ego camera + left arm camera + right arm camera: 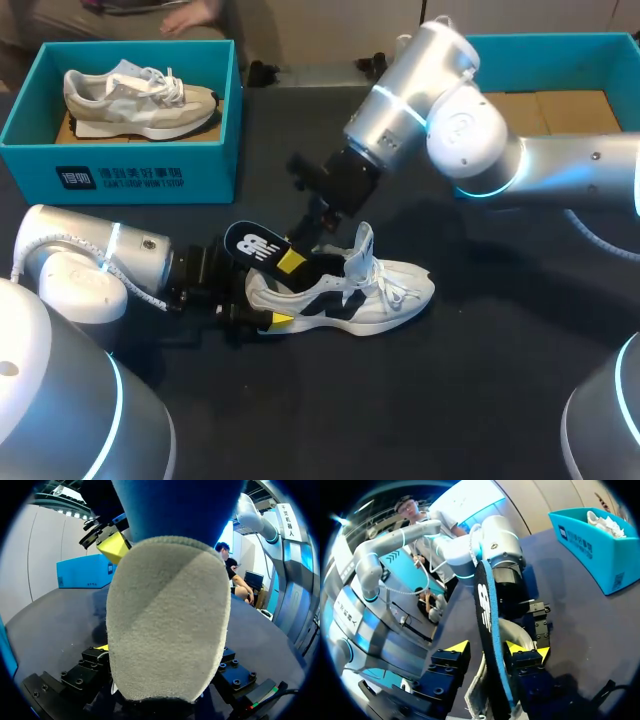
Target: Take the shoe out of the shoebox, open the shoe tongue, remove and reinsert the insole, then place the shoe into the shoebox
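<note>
A white and black shoe lies on its sole on the dark table, toe to the right. My left gripper is shut wide on its heel from the left. The black insole with a blue edge sticks up out of the shoe's mouth, above the heel. My right gripper comes down from the right and straddles the insole. Its fingers are open: one yellow tip rests against the insole, the other stands a little off it.
A teal shoebox at the back left holds a beige shoe. A second teal box stands at the back right, behind my right arm. Bare table lies in front of the shoe.
</note>
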### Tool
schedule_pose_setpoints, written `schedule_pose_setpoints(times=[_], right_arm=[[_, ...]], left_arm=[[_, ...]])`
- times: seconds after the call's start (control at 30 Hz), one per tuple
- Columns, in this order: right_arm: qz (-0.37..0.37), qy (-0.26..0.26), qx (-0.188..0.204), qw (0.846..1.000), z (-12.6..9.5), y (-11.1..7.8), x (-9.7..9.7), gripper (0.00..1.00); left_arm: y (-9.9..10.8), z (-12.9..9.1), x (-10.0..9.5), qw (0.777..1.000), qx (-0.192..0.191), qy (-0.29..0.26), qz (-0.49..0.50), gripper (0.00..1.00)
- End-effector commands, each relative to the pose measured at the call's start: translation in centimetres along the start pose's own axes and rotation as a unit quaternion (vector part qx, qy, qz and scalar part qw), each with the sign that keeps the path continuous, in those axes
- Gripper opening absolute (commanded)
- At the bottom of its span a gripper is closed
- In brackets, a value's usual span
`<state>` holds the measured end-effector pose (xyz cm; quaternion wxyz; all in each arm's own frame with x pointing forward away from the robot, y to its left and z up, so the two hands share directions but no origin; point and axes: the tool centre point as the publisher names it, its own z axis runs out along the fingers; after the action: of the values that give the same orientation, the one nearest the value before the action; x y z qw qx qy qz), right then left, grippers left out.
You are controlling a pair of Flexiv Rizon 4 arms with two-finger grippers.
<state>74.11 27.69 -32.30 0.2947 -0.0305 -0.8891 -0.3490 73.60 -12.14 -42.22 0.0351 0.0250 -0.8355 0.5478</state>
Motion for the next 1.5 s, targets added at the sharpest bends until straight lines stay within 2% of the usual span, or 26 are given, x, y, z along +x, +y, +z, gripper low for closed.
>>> schedule_pose_setpoints(times=[0.03, 0.23, 0.47, 0.63, 0.8, 0.83, 0.9, 0.93, 1.03, 1.1, 1.13, 1.17, 1.5], right_arm=[[-0.004, 0.008, 0.002, 1.0, 0.4, 0.2, -1.0, 0.4], [-0.015, 0.017, 0.008, 1.0, 0.1, 0.6, -1.3, 0.31], [-0.024, 0.029, 0.014, 0.999, -0.2, 1.1, -1.4, 0.3], [-0.025, 0.041, 0.011, 0.999, 0.3, 1.2, -1.6, 0.18], [-0.028, 0.045, 0.008, 0.999, 0.7, 1.1, -1.7, 0.23], [-0.028, 0.046, 0.007, 0.999, 0.7, 1.1, -1.7, 0.3], [-0.029, 0.046, 0.007, 0.998, 0.8, 1.1, -1.7, 0.32], [-0.03, 0.046, 0.007, 0.998, 0.8, 1.1, -1.7, 0.31], [-0.031, 0.046, 0.007, 0.998, 0.8, 1.1, -1.7, 0.15], [-0.031, 0.046, 0.008, 0.998, 0.9, 1.1, -1.8, 0.11], [-0.032, 0.046, 0.008, 0.998, 0.9, 1.1, -1.8, 0.02], [-0.032, 0.047, 0.009, 0.998, 0.9, 1.1, -1.8, 0.0], [-0.061, 0.04, 0.007, 0.997, -0.2, 2.4, -0.5, 0.0]], left_arm=[[0.2, 0.4, -0.2, 1.0, -0.001, 0.001, 0.0, 0.0], [0.2, 0.4, -0.2, 1.0, -0.001, 0.001, 0.0, 0.0], [0.2, 0.4, -0.2, 1.0, -0.001, 0.001, 0.0, 0.0], [0.2, 0.4, -0.2, 1.0, -0.001, 0.001, 0.0, 0.0], [0.2, 0.4, -0.2, 1.0, -0.001, 0.001, 0.0, 0.0], [0.2, 0.4, -0.2, 1.0, -0.001, 0.001, 0.0, 0.0], [0.2, 0.4, -0.2, 1.0, -0.001, 0.001, 0.0, 0.0], [0.2, 0.4, -0.2, 1.0, -0.001, 0.001, 0.0, 0.0], [0.2, 0.4, -0.2, 1.0, -0.001, 0.001, 0.0, 0.0], [0.2, 0.4, -0.2, 1.0, -0.001, 0.001, 0.0, 0.0], [0.2, 0.4, -0.2, 1.0, -0.001, 0.001, 0.0, 0.0], [0.2, 0.4, -0.2, 1.0, -0.001, 0.001, 0.0, 0.0], [0.2, 0.4, -0.2, 1.0, -0.001, 0.001, 0.0, 0.0]])
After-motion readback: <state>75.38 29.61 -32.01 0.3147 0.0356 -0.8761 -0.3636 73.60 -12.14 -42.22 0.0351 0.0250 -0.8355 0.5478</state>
